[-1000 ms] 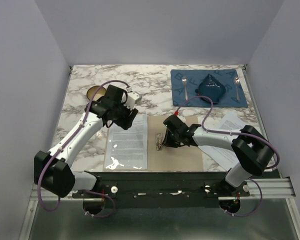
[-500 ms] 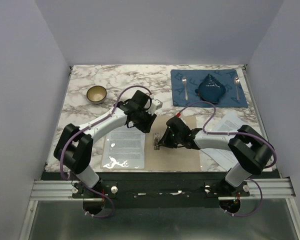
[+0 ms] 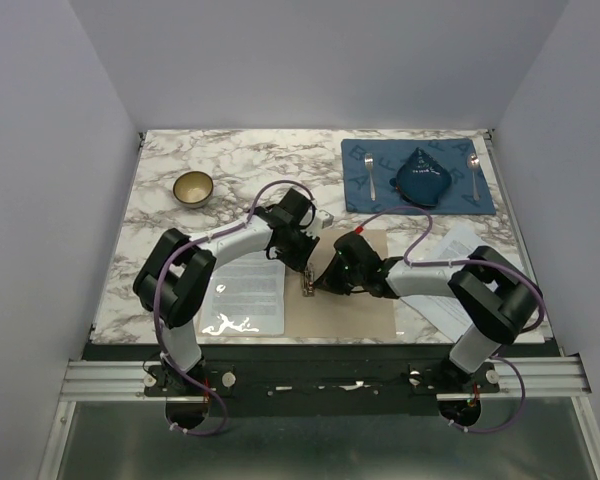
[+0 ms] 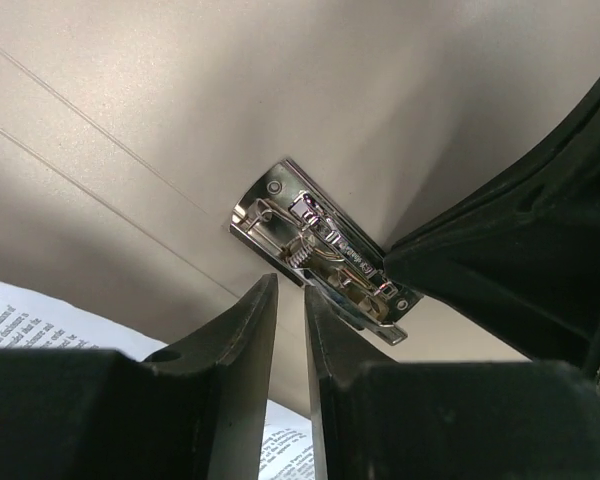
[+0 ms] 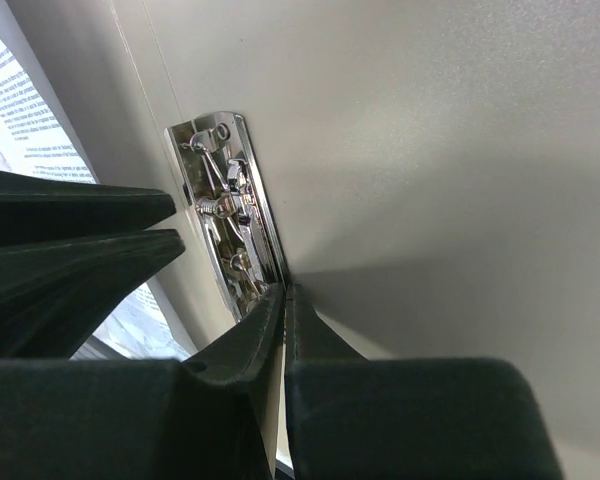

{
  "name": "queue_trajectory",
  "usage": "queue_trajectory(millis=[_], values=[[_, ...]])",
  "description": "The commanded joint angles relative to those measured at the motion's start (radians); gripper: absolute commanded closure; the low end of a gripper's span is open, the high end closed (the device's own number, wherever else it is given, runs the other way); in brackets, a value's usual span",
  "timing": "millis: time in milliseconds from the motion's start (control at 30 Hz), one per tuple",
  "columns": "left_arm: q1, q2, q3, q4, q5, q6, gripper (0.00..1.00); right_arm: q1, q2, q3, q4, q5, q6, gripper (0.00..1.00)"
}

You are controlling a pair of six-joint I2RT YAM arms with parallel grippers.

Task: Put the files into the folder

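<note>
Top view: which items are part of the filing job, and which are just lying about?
Job:
- folder, open flat
- metal clip on its spine
- printed sheet on its left side
- loose sheets to its right

Lying about:
- bowl
- blue placemat carrying a folded napkin, fork and spoon

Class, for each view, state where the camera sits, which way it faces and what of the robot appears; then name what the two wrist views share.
Top external: above and behind the bases, looking down on the table; left arm and right arm show.
Left wrist: on that wrist, looking down past the left end effector at the folder.
Right wrist: on that wrist, looking past the right end effector at the folder.
Shared: both wrist views show the metal clip and a printed sheet.
</note>
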Motion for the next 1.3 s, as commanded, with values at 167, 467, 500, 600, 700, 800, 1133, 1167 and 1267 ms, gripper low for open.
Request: queue_trajectory(millis=[167,467,500,600,700,800,1133,1167,1267], values=[[-0.017,0.02,-0.032,0.041,-0.047,-0.001,0.74,-0.022,0.069,-0.074,-0.129,0.057,0.013,0.88],[-0.034,0.113,0.03,0.051,-0.064,-0.008,0.75,-0.032,0.086,-0.086,-0.126,0.06,0.02,0.88],[-0.034,0.122,0.04,0.049,-0.057,-0.013,0.75,-0.037,0.087,-0.088,-0.126,0.06,0.019,0.88],[-0.037,0.13,0.073,0.046,-0.054,-0.018,0.75,-0.054,0.095,-0.091,-0.126,0.06,0.013,0.88],[-0.035,0.144,0.118,0.037,-0.049,-0.021,0.75,-0.077,0.104,-0.091,-0.126,0.063,0.005,0.89],[-0.035,0.147,0.139,0.006,-0.037,-0.018,0.75,-0.107,0.11,-0.095,-0.126,0.063,-0.01,0.89],[-0.026,-0.041,0.048,-0.061,-0.049,0.021,0.54,-0.161,0.122,-0.103,-0.126,0.078,-0.052,0.89],[-0.023,-0.054,0.04,-0.067,-0.049,0.025,0.45,-0.161,0.126,-0.102,-0.126,0.077,-0.053,0.9],[-0.02,-0.098,0.008,-0.083,-0.037,0.027,0.39,-0.161,0.142,-0.089,-0.126,0.068,-0.053,0.91]])
